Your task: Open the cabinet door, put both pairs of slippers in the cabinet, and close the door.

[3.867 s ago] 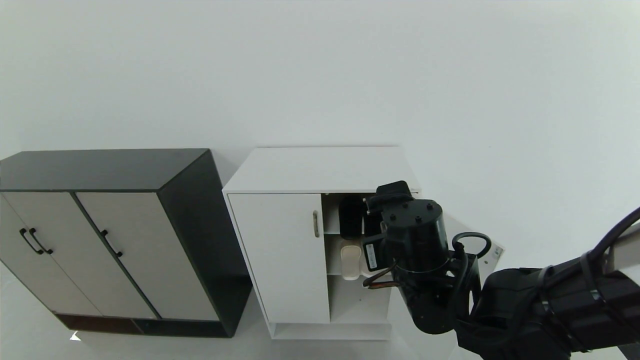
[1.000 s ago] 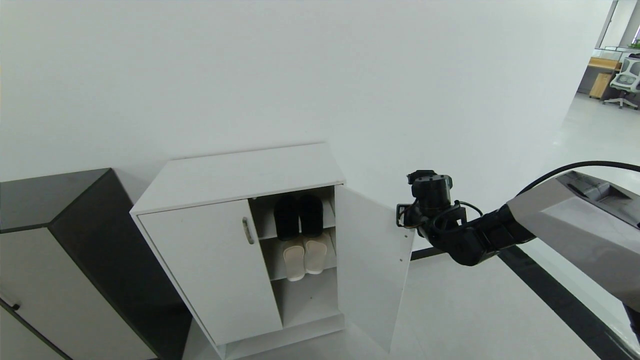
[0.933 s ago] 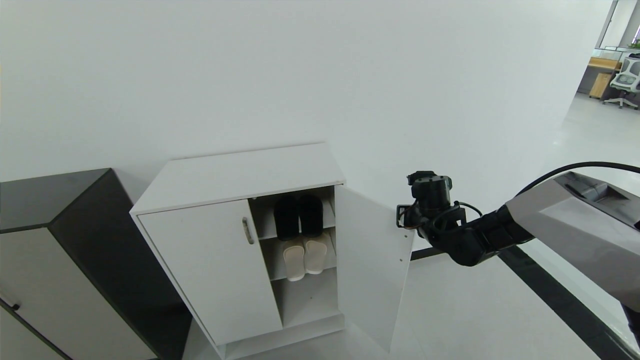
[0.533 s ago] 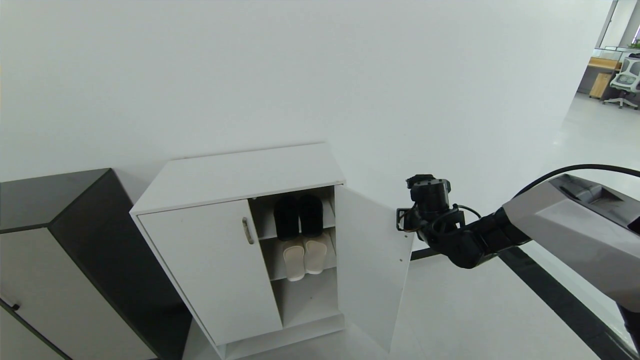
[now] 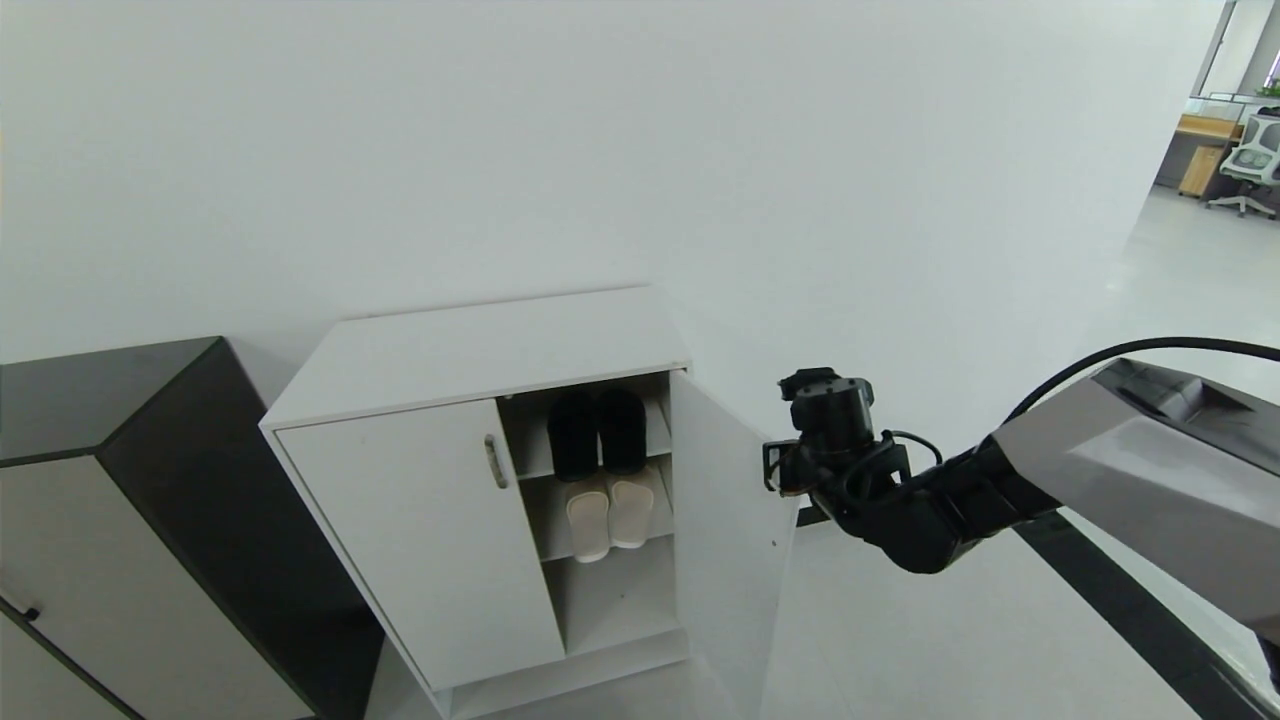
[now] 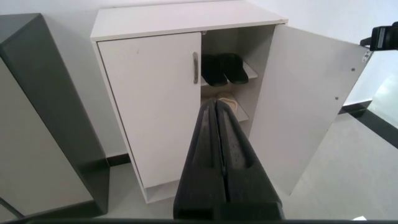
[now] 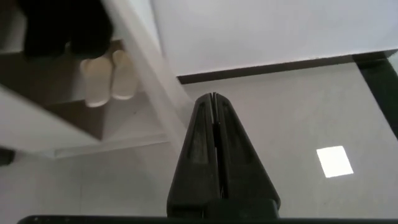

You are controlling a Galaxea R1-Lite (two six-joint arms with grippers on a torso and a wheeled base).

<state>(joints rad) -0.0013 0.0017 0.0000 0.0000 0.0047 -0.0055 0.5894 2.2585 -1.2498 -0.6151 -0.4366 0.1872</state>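
Surroundings: a dark cabinet [image 5: 100,420] stands against the left side of the white cabinet [image 5: 480,345], both backed onto a plain wall. A black floor stripe [image 5: 1100,600] runs off to the right, and an office chair [image 5: 1245,165] sits far off in the room beyond. The left door [image 5: 420,540] is closed, its handle [image 5: 491,461] at the inner edge. The right door [image 5: 730,540] stands swung out, between the right arm and the open compartment.

The black slippers [image 5: 597,432] lie on the upper shelf and the pale slippers [image 5: 607,512] on the shelf below — both pairs inside. The right gripper [image 7: 213,102], fingers pressed together on nothing, sits at the right door's outer face near its free edge; contact cannot be confirmed. The left gripper [image 6: 216,109], likewise closed and empty, is held in front of the white cabinet, well apart from it.

The right door's edge is blurred in the right wrist view, and its lower corner is cut off in the head view.
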